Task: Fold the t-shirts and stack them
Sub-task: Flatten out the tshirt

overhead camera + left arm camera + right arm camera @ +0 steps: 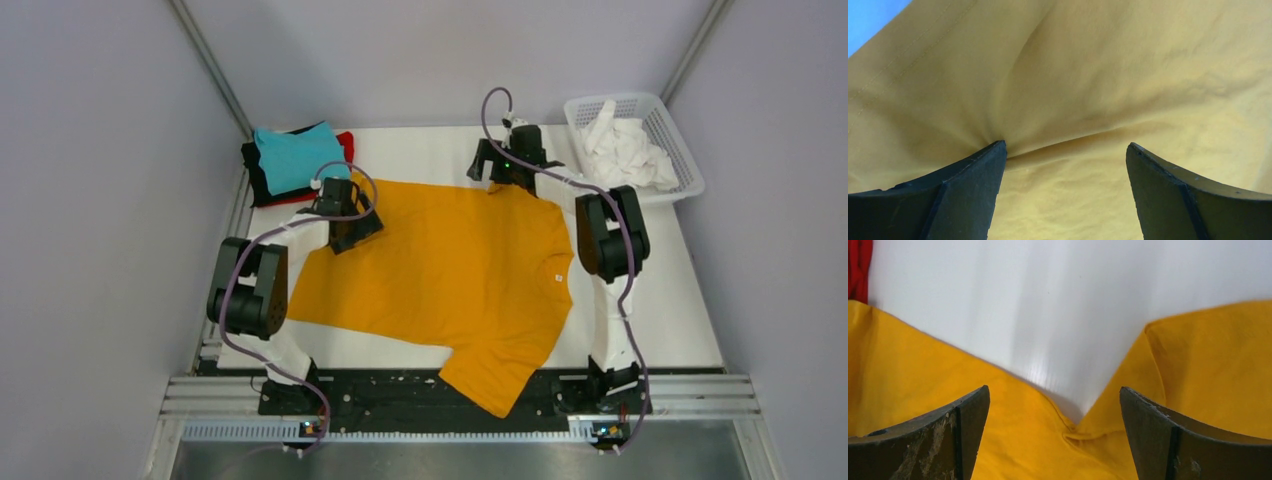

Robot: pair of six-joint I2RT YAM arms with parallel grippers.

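The mustard-orange t-shirt (pixel 450 270) lies spread flat on the white table, collar to the right, one sleeve hanging over the near edge. My left gripper (pixel 352 228) is open over its far-left corner; in the left wrist view orange fabric (pixel 1073 100) fills the space between the fingers (pixel 968 195). My right gripper (pixel 505 172) is open over the far sleeve's armpit, where the orange fabric (pixel 1013 440) forms a notch between the fingers (pixel 1158 435). Folded teal (pixel 297 155), black (pixel 256 172) and red (pixel 346 141) shirts are stacked at the far left.
A white lattice basket (pixel 672 128) holding white cloth stands at the far right. Grey walls close in on both sides. The table's near edge has a black strip and metal rail (pixel 450 400).
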